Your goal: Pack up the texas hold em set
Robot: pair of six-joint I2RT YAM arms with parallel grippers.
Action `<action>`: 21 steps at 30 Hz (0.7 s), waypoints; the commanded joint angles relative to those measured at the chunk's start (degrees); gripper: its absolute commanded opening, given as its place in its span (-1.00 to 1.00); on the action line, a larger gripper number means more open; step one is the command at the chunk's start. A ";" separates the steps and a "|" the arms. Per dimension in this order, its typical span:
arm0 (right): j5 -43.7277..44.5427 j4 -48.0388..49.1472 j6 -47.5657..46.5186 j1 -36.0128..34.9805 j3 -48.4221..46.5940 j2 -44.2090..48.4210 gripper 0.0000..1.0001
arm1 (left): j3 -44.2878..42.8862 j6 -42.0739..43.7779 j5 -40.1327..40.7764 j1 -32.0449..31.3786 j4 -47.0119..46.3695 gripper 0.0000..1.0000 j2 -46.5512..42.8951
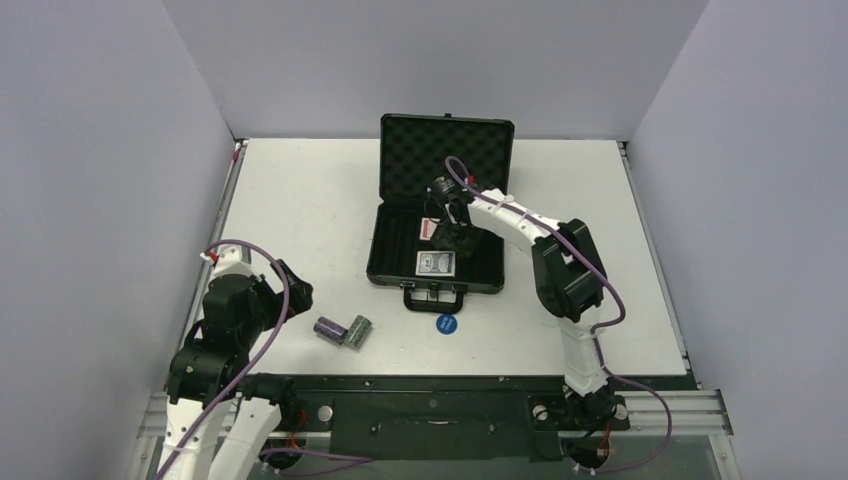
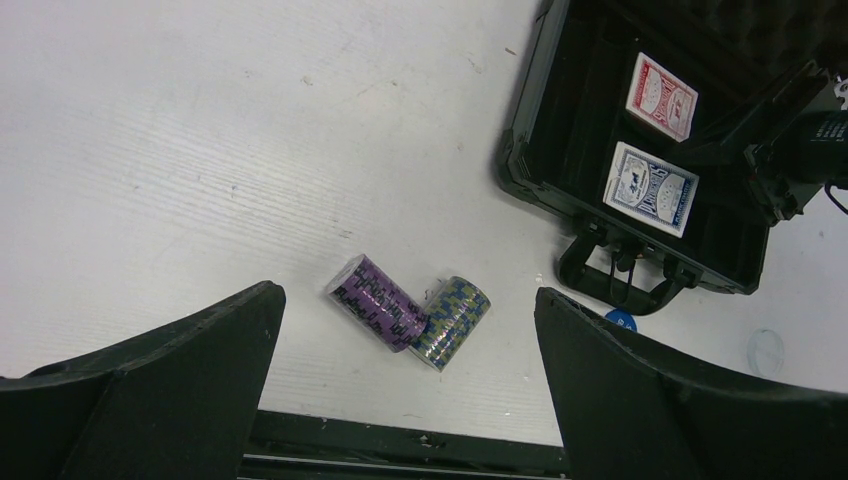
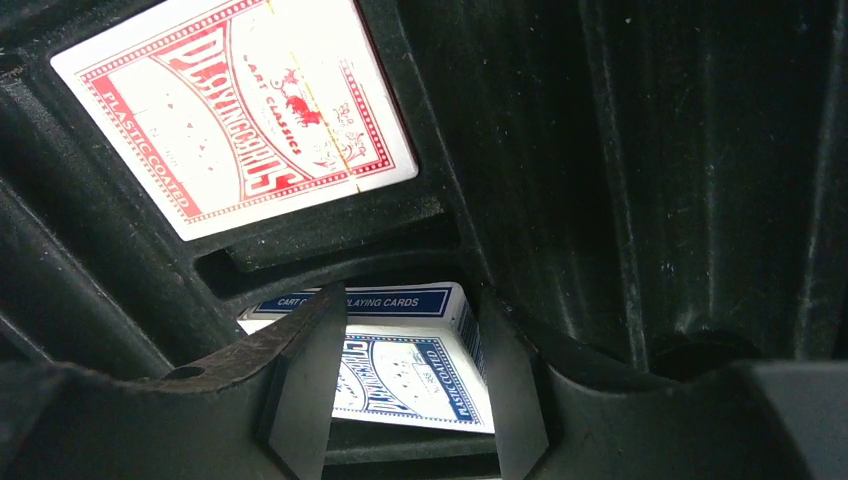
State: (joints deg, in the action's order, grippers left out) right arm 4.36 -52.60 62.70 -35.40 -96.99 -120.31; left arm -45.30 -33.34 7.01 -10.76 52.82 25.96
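The black case (image 1: 445, 150) lies open at the table's middle, lid up at the back. A red deck (image 1: 428, 229) and a blue deck (image 1: 435, 263) lie in its middle slots. My right gripper (image 1: 452, 238) is open and empty, low inside the case. In the right wrist view its fingers (image 3: 300, 400) frame the blue deck (image 3: 420, 375), with the red deck (image 3: 240, 110) beyond. A purple chip stack (image 2: 378, 302) and a green chip stack (image 2: 455, 320) lie touching on their sides near the front edge. My left gripper (image 2: 408, 300) is open above them. A blue disc (image 1: 446, 323) and a clear disc (image 2: 765, 352) lie by the case handle (image 2: 610, 285).
The table's front edge and a black rail (image 2: 400, 450) run just below the chip stacks. Grey walls stand on the left, the back and the right. The case's right-hand troughs (image 3: 650, 150) show no contents.
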 commanded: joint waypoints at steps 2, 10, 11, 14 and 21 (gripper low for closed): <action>-3.90 1.78 -0.52 -1.54 2.66 3.39 -0.01 | -0.05 0.89 -0.58 0.24 -3.07 0.93 0.38; -1.04 0.85 -6.02 -0.94 2.58 5.50 0.33 | -0.13 0.85 -0.50 0.05 -2.93 0.93 0.80; -0.77 0.46 -7.07 -0.88 2.15 5.73 0.34 | -0.14 0.78 -0.41 0.04 -2.91 0.93 0.74; 1.38 -1.03 -9.61 -0.77 0.50 6.75 0.36 | -0.14 0.79 -0.26 0.05 -2.97 0.93 0.52; 4.37 -3.49 -15.36 -1.18 -0.49 10.66 0.11 | -0.05 0.82 -0.32 -0.12 -2.94 0.93 0.78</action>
State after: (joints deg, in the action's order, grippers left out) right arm 5.17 -54.48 51.92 -36.07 -95.46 -115.68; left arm -45.30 -33.34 7.01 -10.76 52.73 26.52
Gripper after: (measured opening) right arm 0.635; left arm 0.965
